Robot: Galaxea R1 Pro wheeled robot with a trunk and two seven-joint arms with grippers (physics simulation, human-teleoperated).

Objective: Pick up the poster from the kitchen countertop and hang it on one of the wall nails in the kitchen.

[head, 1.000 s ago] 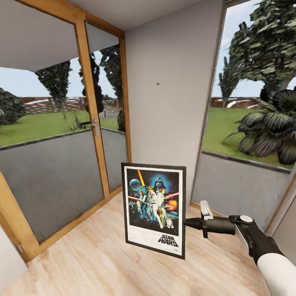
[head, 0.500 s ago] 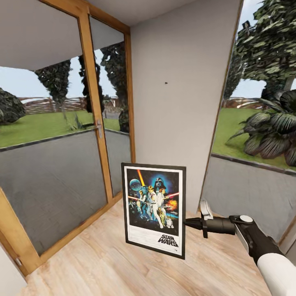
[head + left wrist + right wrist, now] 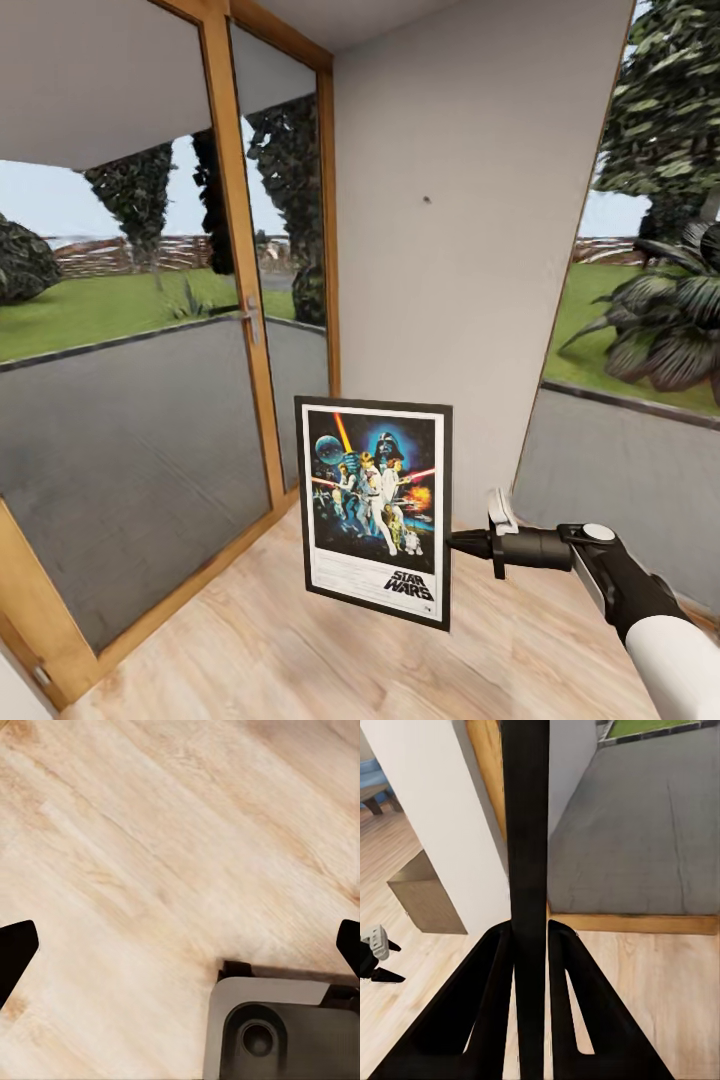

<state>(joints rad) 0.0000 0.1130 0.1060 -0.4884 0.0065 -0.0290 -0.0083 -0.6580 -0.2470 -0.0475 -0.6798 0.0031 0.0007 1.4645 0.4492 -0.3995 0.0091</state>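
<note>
The glazed door [image 3: 150,330] with its wooden frame takes up the left of the head view, with lawn and trees behind the glass. Beside it stands a plain light-grey wall panel [image 3: 470,250], and to the right of that a window [image 3: 650,280] looks onto dark leafy plants. Pale wooden floor [image 3: 260,640] runs below all of them.

The poster [image 3: 375,505] is held upright in the air in front of the lower part of the wall panel, facing the head camera, its black frame and white border around colourful figures on dark blue and the "STAR WARS" logo near the bottom. The right arm [image 3: 640,600] reaches in from the lower right, and the right pincer [image 3: 458,543] is clenched on the poster's right edge. In the right wrist view the frame [image 3: 526,870] runs edge-on as a dark vertical bar between the two black fingers [image 3: 484,1012], which press against it on either side.

The left pincer [image 3: 180,952] hangs released over the floor, its two dark fingertips [image 3: 13,952] well apart at opposite edges of the left wrist view, with part of the robot's grey base [image 3: 281,1031] beneath.

High on the wall panel, well above the poster, sits the wall nail [image 3: 427,199], a tiny dark speck.
</note>
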